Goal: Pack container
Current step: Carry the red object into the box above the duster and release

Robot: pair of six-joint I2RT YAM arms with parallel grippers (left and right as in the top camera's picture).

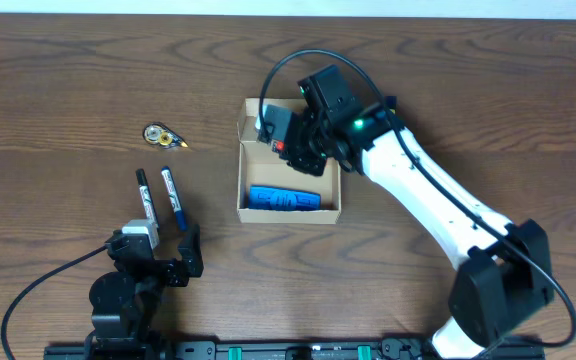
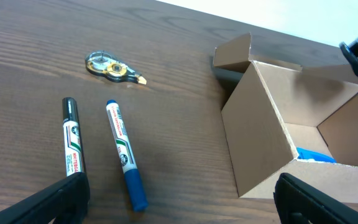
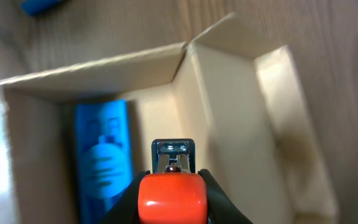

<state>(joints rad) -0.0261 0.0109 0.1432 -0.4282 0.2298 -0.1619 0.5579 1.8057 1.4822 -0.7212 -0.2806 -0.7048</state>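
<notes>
Dark wood table (image 1: 68,70) as ground | container (image 1: 268,168): stood open mid-table, blue pack (image 1: 284,199) inside | right gripper (image 1: 290,140): hung above it, fingers clamped on orange item (image 3: 171,194) | left gripper (image 1: 158,252): sat near two markers (image 1: 174,197), fingers spread wide

Open tan container (image 1: 288,216), seemingly upright, mid-table

The container (image 1: 288,215) sits mid-desk, with a packet (image 1: 284,199) lying in it along its near wall and a stapler (image 1: 276,128) over its far end in the right gripper (image 1: 286,140). Left of it, toward the desk's near edge, the left marker (image 1: 146,200) and right marker (image 1: 174,197) lie side by side. A tape dispenser (image 1: 163,136) lies behind them.
</notes>
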